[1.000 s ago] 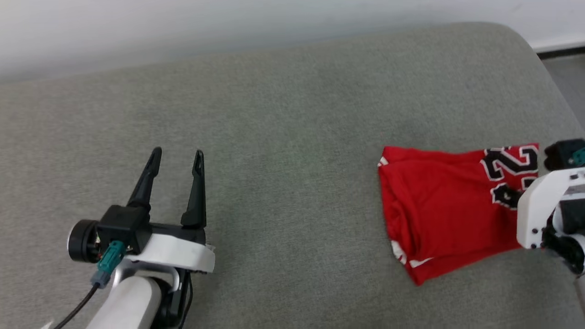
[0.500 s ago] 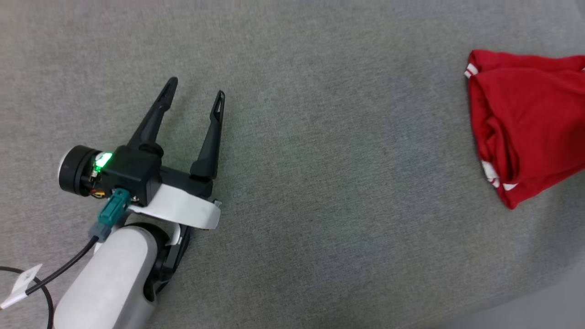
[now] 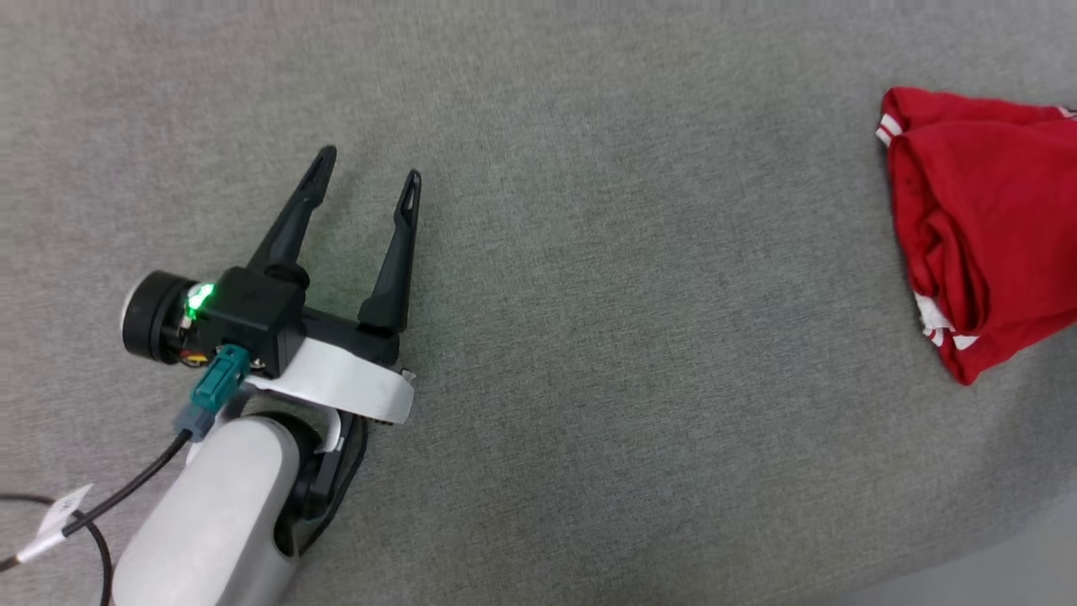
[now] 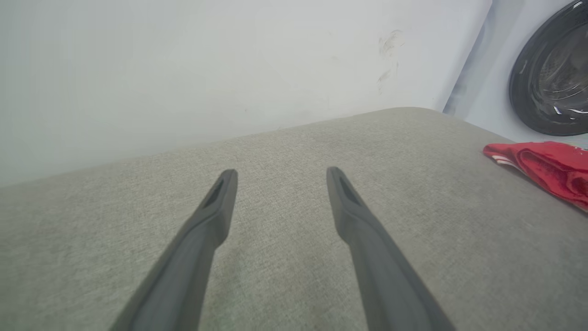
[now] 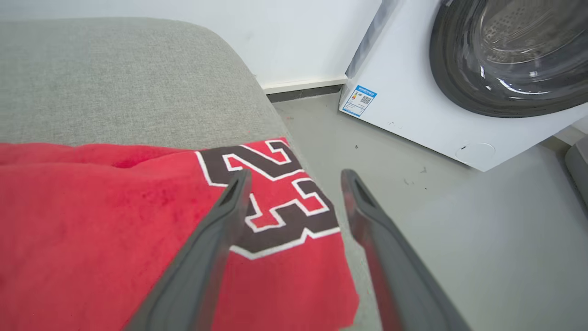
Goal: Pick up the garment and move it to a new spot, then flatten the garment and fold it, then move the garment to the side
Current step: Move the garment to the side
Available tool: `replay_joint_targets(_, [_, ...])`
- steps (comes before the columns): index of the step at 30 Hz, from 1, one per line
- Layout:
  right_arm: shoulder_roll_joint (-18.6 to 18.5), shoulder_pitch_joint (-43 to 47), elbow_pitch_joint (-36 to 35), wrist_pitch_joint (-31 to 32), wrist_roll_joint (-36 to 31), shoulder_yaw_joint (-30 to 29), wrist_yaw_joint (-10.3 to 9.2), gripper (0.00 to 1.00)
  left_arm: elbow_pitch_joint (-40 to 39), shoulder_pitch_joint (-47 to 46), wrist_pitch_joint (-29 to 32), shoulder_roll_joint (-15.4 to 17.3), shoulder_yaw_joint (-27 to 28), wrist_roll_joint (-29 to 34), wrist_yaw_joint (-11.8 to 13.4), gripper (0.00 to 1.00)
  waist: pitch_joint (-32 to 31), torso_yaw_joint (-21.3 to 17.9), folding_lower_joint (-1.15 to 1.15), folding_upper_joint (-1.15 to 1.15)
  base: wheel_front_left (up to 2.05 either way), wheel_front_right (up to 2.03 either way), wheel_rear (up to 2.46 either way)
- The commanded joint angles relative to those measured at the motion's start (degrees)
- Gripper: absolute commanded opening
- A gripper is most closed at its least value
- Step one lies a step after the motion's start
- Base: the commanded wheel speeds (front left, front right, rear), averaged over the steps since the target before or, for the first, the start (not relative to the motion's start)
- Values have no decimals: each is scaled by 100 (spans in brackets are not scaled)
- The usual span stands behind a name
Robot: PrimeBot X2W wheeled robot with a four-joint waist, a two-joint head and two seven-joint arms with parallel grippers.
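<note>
The garment, a red jersey folded into a compact bundle, lies at the right end of the grey cushion. Its black number with white outline faces up, near the cushion's edge. My right gripper hovers above that numbered corner, open, with nothing between its fingers. My left gripper stands open over bare cushion far to the left of the garment, holding nothing. From the left wrist, the garment lies low at the right.
A white washing machine with a dark round door stands on the floor right of the cushion. A white wall runs behind the cushion. A black cable with a tag trails from my left arm.
The head camera has tilted down and swung left, so the garment now sits at the picture's right edge and my right arm has left it. The garment has moved right, to the cushion's edge.
</note>
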Motion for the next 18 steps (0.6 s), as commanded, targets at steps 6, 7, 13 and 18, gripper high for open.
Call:
replay_joint_targets(6, [169,392,-49,-472,-37,172,-9,100,345,516,-270,-239,42,-284,123,100,-909,115,-1,0,0,0,0])
replay_joint_targets(7, [210,491,-100,-508,-22,223,-9,100,405,598,-315,-275,50,-320,152,100,-1060,150,-1,0,0,0,0])
replay_joint_targets(13, [537,1273,-494,-600,233,711,-9,100,659,1114,-495,-491,136,-553,299,100,-1811,469,-1,0,0,0,0])
replay_joint_targets(18, [911,1969,-1000,-557,598,1237,-9,100,814,1475,-603,-607,254,-650,391,100,-2235,856,-1,0,0,0,0])
